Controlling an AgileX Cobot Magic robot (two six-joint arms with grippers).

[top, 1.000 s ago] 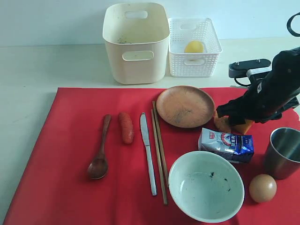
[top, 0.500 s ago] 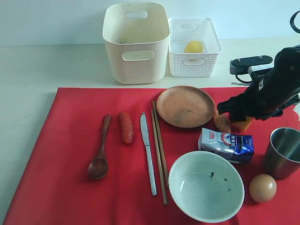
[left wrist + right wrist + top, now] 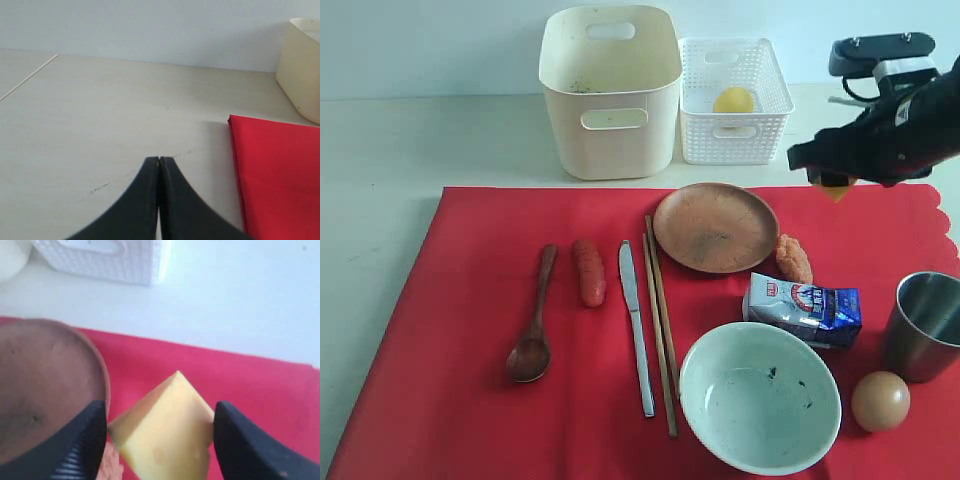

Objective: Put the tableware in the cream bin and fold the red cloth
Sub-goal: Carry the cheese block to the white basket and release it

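The red cloth (image 3: 470, 330) lies flat with the brown plate (image 3: 715, 227), wooden spoon (image 3: 533, 330), knife (image 3: 636, 325), chopsticks (image 3: 660, 320), pale bowl (image 3: 760, 408) and steel cup (image 3: 927, 325) on it. The cream bin (image 3: 610, 90) stands behind the cloth. My right gripper (image 3: 835, 180) hangs above the cloth's far right edge, shut on a yellow cheese wedge (image 3: 165, 440) held between its fingers (image 3: 90, 435). My left gripper (image 3: 159, 159) is shut and empty over bare table beside the cloth's edge (image 3: 275, 170); the exterior view does not show it.
A white lattice basket (image 3: 732, 140) holding a yellow fruit (image 3: 734, 100) stands right of the bin. A red sausage (image 3: 588, 272), an orange food piece (image 3: 793, 259), a milk carton (image 3: 803, 308) and an egg (image 3: 879, 401) also lie on the cloth.
My right gripper has risen from the cloth beside the plate, carrying the cheese wedge up and toward the back. The orange food piece stays where it was.
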